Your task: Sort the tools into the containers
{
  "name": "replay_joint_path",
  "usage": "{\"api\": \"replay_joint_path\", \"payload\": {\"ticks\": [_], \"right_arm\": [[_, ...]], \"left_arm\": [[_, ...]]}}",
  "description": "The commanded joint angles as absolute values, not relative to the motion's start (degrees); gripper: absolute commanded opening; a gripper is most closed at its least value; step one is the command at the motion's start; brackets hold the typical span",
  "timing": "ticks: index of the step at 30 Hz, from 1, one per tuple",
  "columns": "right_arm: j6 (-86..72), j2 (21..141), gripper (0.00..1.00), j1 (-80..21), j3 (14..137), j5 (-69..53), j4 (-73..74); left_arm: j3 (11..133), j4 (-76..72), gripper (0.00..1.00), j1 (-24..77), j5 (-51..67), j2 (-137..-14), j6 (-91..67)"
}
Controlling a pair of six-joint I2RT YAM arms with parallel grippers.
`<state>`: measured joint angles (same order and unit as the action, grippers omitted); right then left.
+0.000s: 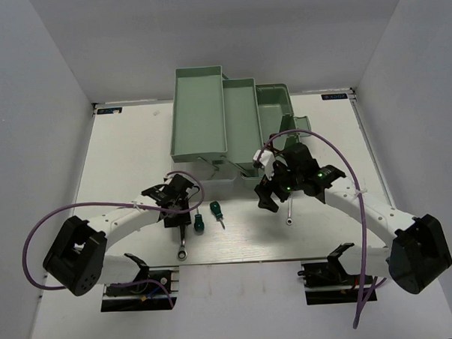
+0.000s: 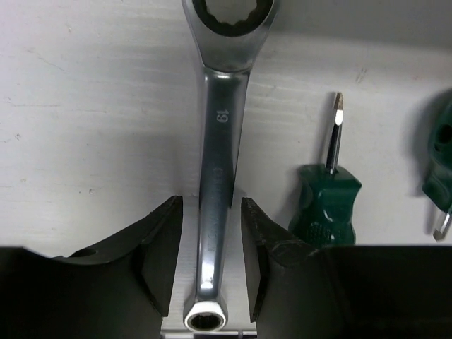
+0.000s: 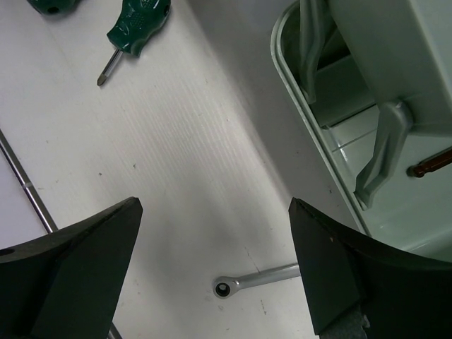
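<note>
Now your left fingers [image 2: 159, 261] stand released astride the slim silver wrench [image 2: 219, 141], which lies near the front edge of the tabletop [image 1: 120, 144]. Centre on its shank, close squarely, then lift toward the pale mint-green plastic toolbox [image 1: 197, 118]. Your right fingers [image 3: 78, 275] gape empty.

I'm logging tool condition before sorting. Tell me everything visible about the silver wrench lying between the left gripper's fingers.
The slim silver metal wrench is shiny, with a larger toothed ring at one end, a small ring at the other and a number stamped on its flat shank. It lies flat on the white table, lengthwise between the black fingers of the left gripper, a narrow gap on each side, so nothing grips it.
</note>
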<state>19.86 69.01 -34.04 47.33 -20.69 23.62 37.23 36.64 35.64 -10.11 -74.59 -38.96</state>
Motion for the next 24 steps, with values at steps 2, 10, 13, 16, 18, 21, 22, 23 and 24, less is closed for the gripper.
{"api": "replay_joint_path", "payload": {"ticks": [2, 10, 13, 16, 18, 21, 22, 23, 24], "right_arm": [[19.07, 67.24, 0.91, -32.7, 46.93, -22.85, 22.59], [18.46, 65.48, 0.91, -31.38, 46.58, -23.47, 22.76], [16.8, 64.34, 0.91, -30.32, 46.67, -22.24, 22.68], [13.28, 64.07, 0.82, -29.1, 48.33, -19.34, 25.39], [13.27, 63.99, 0.35, -28.39, 48.86, -19.68, 26.1], [12.04, 62.67, 0.0, -27.16, 48.87, -19.69, 26.45], [12.04, 62.14, 0.0, -26.9, 48.95, -19.69, 26.46], [11.69, 62.05, 0.0, -26.46, 48.78, -19.6, 26.28], [11.52, 61.79, 0.0, -26.28, 48.78, -19.25, 26.19]], "left_arm": [[35.87, 34.1, 0.49, 37.88, -16.78, -75.41, -41.48], [33.32, 31.2, 0.29, 41.04, -17.84, -79.98, -44.55], [32.7, 32.25, 0.09, 42.28, -18.37, -80.51, -45.09], [32.7, 35.14, 0.0, 43.33, -18.37, -77.44, -46.75], [32.7, 37.34, 0.0, 44.11, -18.37, -74.98, -47.37], [34.18, 42.88, 0.0, 45.17, -18.37, -65.78, -48.95], [35.06, 43.93, 0.0, 45.18, -17.59, -63.83, -48.95], [35.85, 46.64, 0.0, 45.87, -17.58, -62.24, -48.96], [36.73, 48.06, 0.0, 45.88, -16.97, -60.92, -49.65]]}}
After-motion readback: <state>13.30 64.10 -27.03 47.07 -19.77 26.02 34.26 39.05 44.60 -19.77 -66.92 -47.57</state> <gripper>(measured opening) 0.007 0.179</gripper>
